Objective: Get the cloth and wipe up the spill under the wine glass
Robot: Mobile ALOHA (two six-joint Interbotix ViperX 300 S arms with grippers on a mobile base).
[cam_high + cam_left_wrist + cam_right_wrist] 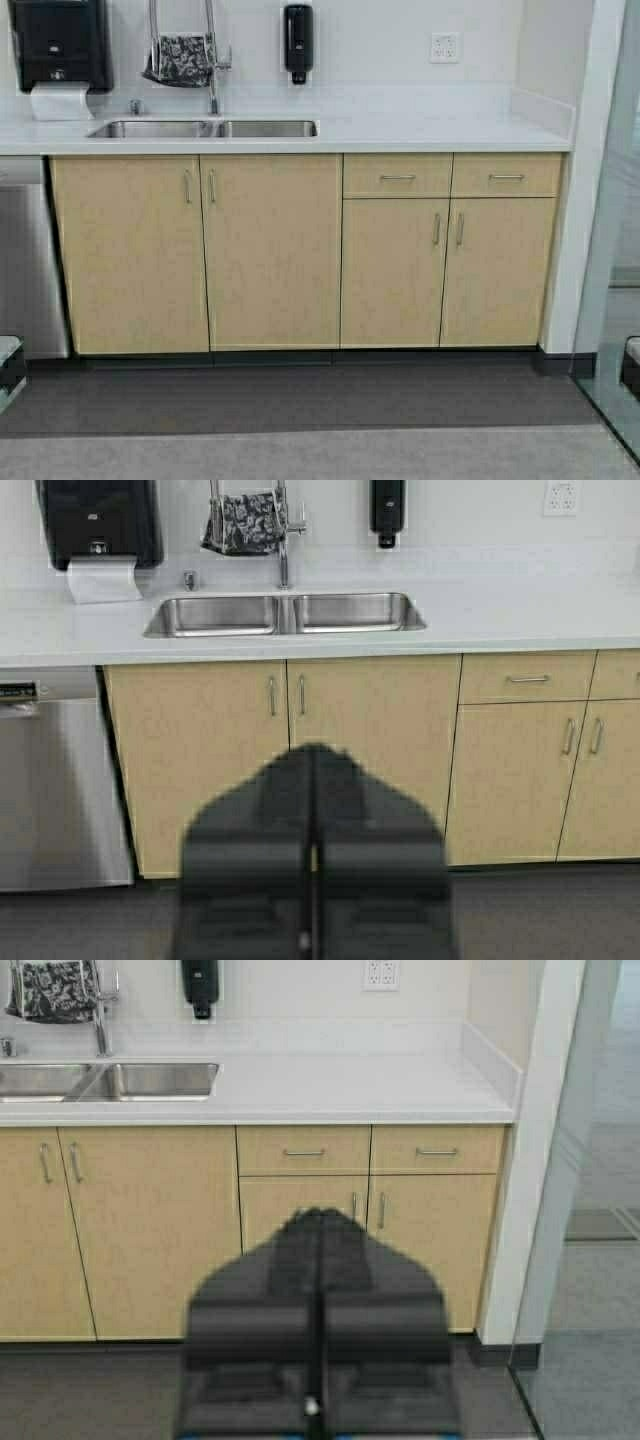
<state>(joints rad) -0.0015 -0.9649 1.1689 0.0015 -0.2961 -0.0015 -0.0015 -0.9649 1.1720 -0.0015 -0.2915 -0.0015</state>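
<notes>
The cloth (182,58), dark with a white floral pattern, hangs over the tall faucet (212,60) behind the sink; it also shows in the left wrist view as the cloth (242,522) and in the right wrist view as the cloth (55,990). No wine glass and no spill show in any view. My left gripper (313,752) is shut and empty, far back from the counter, facing the cabinet doors. My right gripper (321,1215) is likewise shut and empty, facing the drawers. Neither gripper shows in the high view.
A double steel sink (205,128) is set in the white counter (420,125). A black paper towel dispenser (60,45) and a soap dispenser (297,40) hang on the wall. A dishwasher (25,260) stands left; a glass partition (610,250) stands right. Dark floor (300,400) lies before the cabinets.
</notes>
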